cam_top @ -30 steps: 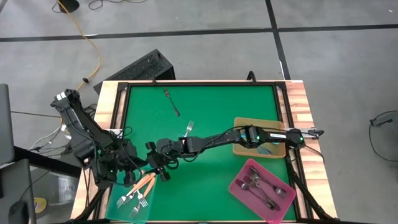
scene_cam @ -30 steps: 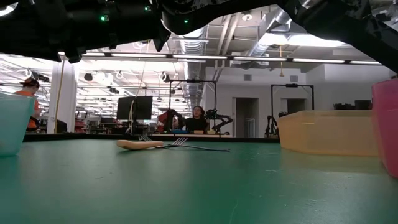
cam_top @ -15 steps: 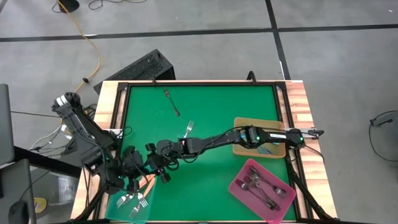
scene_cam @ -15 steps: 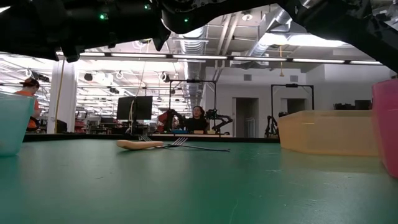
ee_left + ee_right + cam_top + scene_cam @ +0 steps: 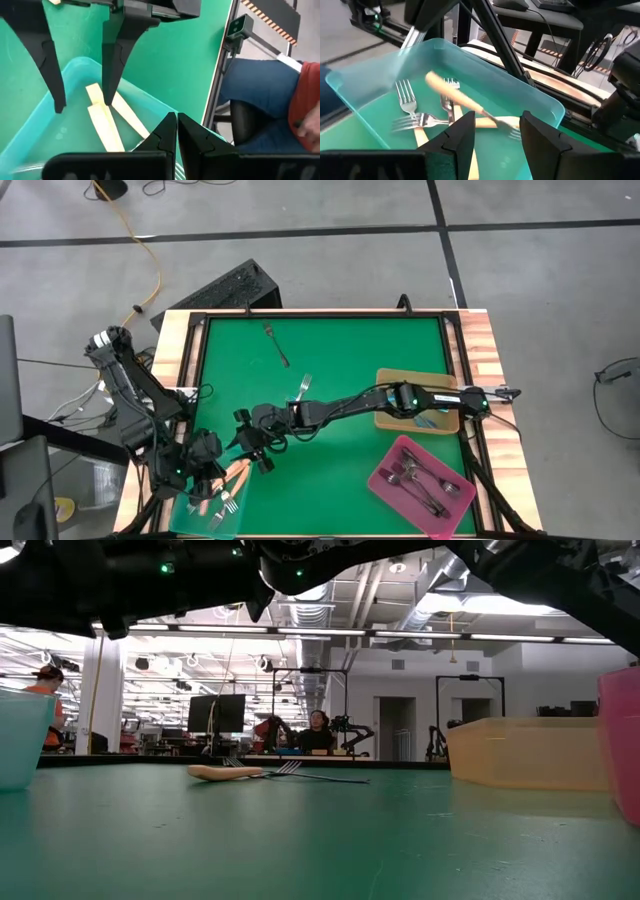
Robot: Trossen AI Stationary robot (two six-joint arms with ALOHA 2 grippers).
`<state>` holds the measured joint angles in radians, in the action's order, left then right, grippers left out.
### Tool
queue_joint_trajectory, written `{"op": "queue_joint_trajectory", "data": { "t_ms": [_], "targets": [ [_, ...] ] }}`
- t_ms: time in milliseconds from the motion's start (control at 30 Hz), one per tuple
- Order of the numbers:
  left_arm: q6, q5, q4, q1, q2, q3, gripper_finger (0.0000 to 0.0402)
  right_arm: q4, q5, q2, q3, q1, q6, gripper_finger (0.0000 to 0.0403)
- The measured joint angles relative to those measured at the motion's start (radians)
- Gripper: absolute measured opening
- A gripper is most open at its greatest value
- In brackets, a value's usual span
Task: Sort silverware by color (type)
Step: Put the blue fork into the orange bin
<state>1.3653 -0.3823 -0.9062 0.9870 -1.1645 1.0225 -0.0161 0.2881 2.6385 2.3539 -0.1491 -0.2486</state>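
The teal tray (image 5: 222,515) at the near left corner holds several cream-handled forks (image 5: 420,120); one of them (image 5: 455,97) slants across the others. My right gripper (image 5: 496,122) hangs open just above the tray's far right edge, with nothing between its fingers (image 5: 114,60). At the tray's left side my left gripper (image 5: 176,119) is shut and holds nothing. A cream-handled fork (image 5: 303,387) and a dark fork (image 5: 276,343) lie flat on the green mat.
A tan tray (image 5: 392,418) with a blue fork stands at the right edge. A pink tray (image 5: 385,480) with dark forks stands at the near right. A person's leg in jeans (image 5: 260,90) shows beside the table. The mat's near part lies free between the teal and pink trays.
My left gripper has moved toward the table's near edge, coming over the teal tray's left side, and has turned as it went. It stays shut. The forks have kept their places.
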Motion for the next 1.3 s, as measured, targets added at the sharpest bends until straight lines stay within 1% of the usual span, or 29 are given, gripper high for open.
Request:
{"op": "queue_joint_trajectory", "data": {
  "t_ms": [67, 167, 267, 333, 400, 467, 533, 600, 667, 733, 800, 900, 967, 1033, 1133, 1300],
  "targets": [
    [0.024, -0.025, 0.000, 0.013, 0.000, 0.000, 0.0000, -0.014, -0.002, -0.001, 0.000, -0.001, -0.045, 0.0175],
    [0.032, -0.099, 0.022, 0.036, 0.000, 0.000, 0.0000, -0.117, -0.010, -0.029, 0.000, -0.001, -0.137, 0.0175],
    [0.003, -0.201, 0.041, 0.065, 0.003, 0.009, 0.0000, -0.259, -0.100, -0.090, 0.001, 0.000, -0.211, 0.0175],
    [-0.041, -0.289, 0.045, 0.078, 0.005, 0.039, 0.0000, -0.304, -0.149, -0.128, 0.004, 0.012, -0.242, 0.0175],
    [-0.110, -0.387, 0.045, 0.096, 0.010, 0.075, 0.0000, -0.387, -0.178, -0.176, 0.004, 0.030, -0.255, 0.0175],
    [-0.196, -0.482, 0.046, 0.110, 0.015, 0.117, 0.0000, -0.402, -0.191, -0.198, 0.005, 0.052, -0.256, 0.0175],
    [-0.303, -0.573, 0.045, 0.116, 0.019, 0.158, 0.0000, -0.474, -0.194, -0.232, 0.001, 0.076, -0.256, 0.0175],
    [-0.417, -0.659, 0.044, 0.116, 0.022, 0.197, 0.0000, -0.482, -0.206, -0.243, 0.003, 0.104, -0.249, 0.0175],
    [-0.517, -0.749, 0.045, 0.115, 0.023, 0.226, 0.0000, -0.541, -0.242, -0.269, 0.003, 0.130, -0.216, 0.0175],
    [-0.571, -0.814, 0.043, 0.105, 0.023, 0.247, 0.0000, -0.583, -0.280, -0.282, 0.002, 0.159, -0.159, 0.0175],
    [-0.616, -0.827, 0.034, 0.090, 0.025, 0.261, 0.0000, -0.652, -0.293, -0.292, 0.004, 0.188, -0.092, 0.0175],
    [-0.630, -0.817, 0.020, 0.080, 0.048, 0.263, 0.0000, -0.767, -0.294, -0.296, 0.002, 0.230, 0.028, 0.0175],
    [-0.620, -0.798, 0.011, 0.075, 0.071, 0.263, 0.0000, -0.854, -0.293, -0.296, 0.002, 0.252, 0.073, 0.0175],
    [-0.622, -0.776, 0.004, 0.074, 0.092, 0.263, 0.0000, -0.904, -0.292, -0.296, -0.018, 0.268, 0.102, 0.0175],
    [-0.659, -0.750, 0.003, 0.074, 0.138, 0.247, 0.0000, -0.925, -0.292, -0.294, -0.065, 0.286, 0.129, 0.0175],
    [-0.684, -0.752, 0.018, 0.046, 0.268, 0.192, 0.0000, -0.847, -0.291, -0.294, -0.138, 0.310, 0.174, 0.0175]
  ]
}}
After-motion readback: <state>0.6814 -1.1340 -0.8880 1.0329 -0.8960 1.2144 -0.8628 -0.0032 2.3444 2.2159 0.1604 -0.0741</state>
